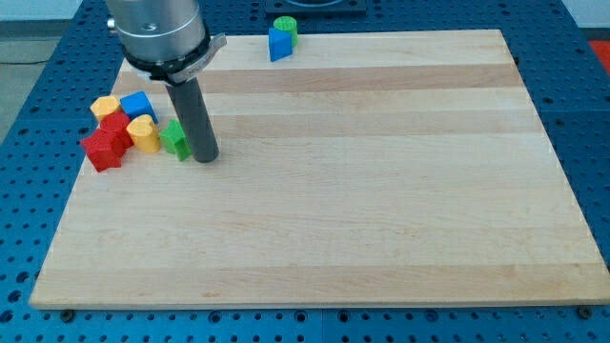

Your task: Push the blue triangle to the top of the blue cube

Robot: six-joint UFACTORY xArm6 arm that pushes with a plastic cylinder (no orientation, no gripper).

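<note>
Sitting at the board's top edge just beside the green cylinder (285,25), well apart from the blue cube (138,104), the blue triangle (278,44) is probably sliding lightly if my tip (205,155), carrying no pincer, pushes its flat face.

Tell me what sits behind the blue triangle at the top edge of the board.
Behind the blue triangle, toward the view's top, a green cylinder pokes out. Only its upper part shows; its base is covered by the triangle, so contact cannot be judged. My tip is far off, beside the green block.
</note>
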